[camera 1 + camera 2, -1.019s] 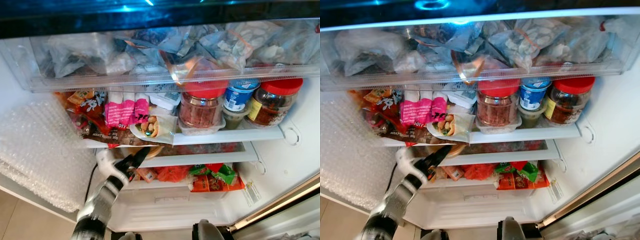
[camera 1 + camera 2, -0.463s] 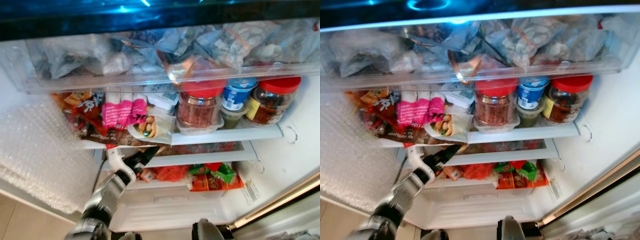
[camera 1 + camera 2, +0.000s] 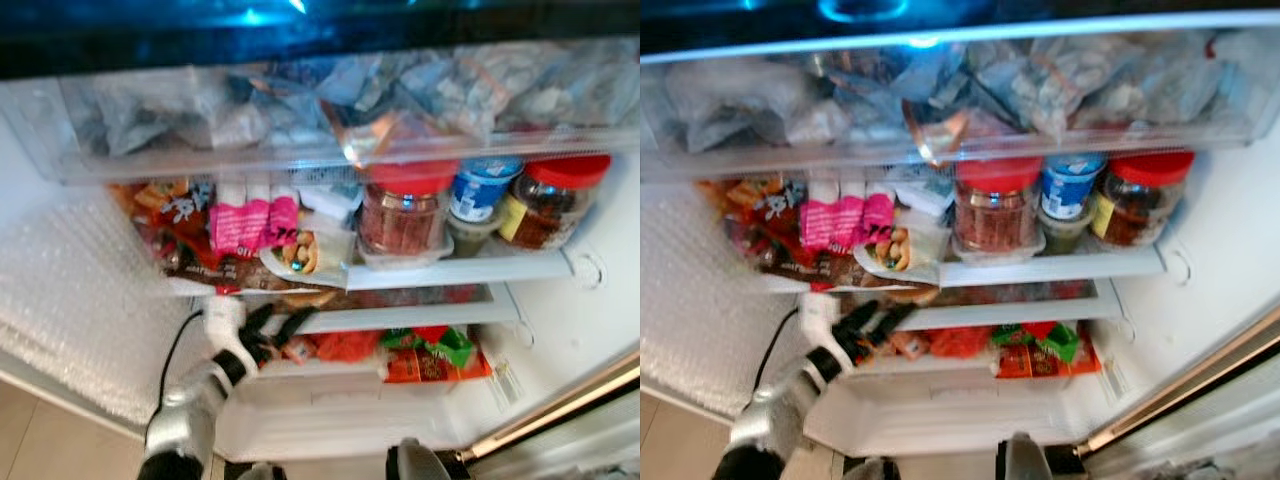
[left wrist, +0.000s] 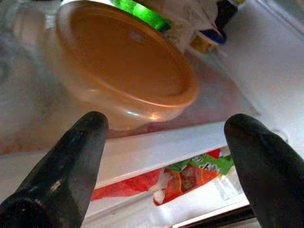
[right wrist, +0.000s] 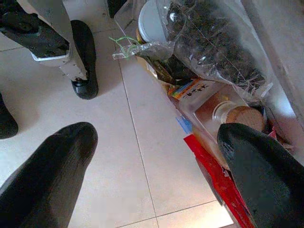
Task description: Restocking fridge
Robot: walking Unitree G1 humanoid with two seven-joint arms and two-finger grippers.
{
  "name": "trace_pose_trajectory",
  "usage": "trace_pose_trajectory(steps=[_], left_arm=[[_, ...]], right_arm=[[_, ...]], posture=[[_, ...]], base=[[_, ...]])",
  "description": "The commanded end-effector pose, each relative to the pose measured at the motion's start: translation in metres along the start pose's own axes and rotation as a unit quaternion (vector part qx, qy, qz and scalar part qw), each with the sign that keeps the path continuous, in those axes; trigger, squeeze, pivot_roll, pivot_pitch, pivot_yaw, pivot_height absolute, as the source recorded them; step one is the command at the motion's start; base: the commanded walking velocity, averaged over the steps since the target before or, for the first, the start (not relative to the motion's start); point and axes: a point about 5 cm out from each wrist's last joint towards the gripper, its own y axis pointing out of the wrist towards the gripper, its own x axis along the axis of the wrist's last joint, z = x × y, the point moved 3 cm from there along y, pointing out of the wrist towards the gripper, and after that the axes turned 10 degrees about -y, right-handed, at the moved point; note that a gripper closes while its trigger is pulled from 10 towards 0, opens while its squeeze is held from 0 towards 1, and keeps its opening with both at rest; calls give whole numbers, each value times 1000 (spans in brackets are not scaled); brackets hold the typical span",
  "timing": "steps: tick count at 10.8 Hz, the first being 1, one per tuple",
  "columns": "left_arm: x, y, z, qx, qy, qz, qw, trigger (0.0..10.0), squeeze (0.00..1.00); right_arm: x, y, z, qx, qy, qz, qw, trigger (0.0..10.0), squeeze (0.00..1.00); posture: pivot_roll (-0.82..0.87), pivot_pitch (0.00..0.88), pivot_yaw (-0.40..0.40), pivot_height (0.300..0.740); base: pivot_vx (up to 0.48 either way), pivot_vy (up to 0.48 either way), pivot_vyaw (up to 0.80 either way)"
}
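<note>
Left claw (image 3: pixel 276 326) is wide open and holds nothing, its two black fingers (image 4: pixel 71 161) spread at the front edge of the white middle fridge shelf (image 3: pixel 420 316). Just past them, a round clear tub with an orange lid (image 4: pixel 123 71) sits on that shelf. Above, a big red-lidded jar (image 3: pixel 403 215) stands on the upper shelf. Right claw (image 5: pixel 156 166) hangs wide open over the pale tiled floor (image 5: pixel 95 142), near a bag of groceries (image 5: pixel 209 52)

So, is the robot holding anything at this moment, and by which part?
Nothing is held. The left gripper is open in front of an orange-lidded tub on the fridge shelf. The right gripper is open above the floor.
</note>
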Motion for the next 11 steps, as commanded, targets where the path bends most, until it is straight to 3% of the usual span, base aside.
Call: trace_pose_trajectory(steps=[1, 3, 5, 6, 11], left_arm=[[3, -3, 0, 8, 38, 4, 999, 10000, 0], [-7, -6, 9, 49, 115, 34, 992, 10000, 0], [-12, -13, 22, 107, 251, 64, 960, 10000, 0], [-15, -17, 28, 127, 288, 72, 947, 10000, 0], [-33, -15, 34, 164, 277, 66, 945, 10000, 0]], right_arm=[[-5, -2, -3, -6, 5, 8, 1000, 10000, 0], [-4, -1, -2, -7, 6, 6, 1000, 10000, 0], [-3, -1, -2, -11, 10, 6, 1000, 10000, 0], [-3, -1, -2, -12, 11, 6, 1000, 10000, 0], [-5, -1, -1, -14, 15, 7, 1000, 10000, 0]], posture=[[-149, 101, 53, 655], [-150, 98, 57, 655], [-159, 97, 68, 655], [-157, 98, 72, 655], [-166, 103, 78, 655]], base=[[0, 0, 0], [0, 0, 0], [0, 0, 0], [0, 0, 0], [0, 0, 0]])
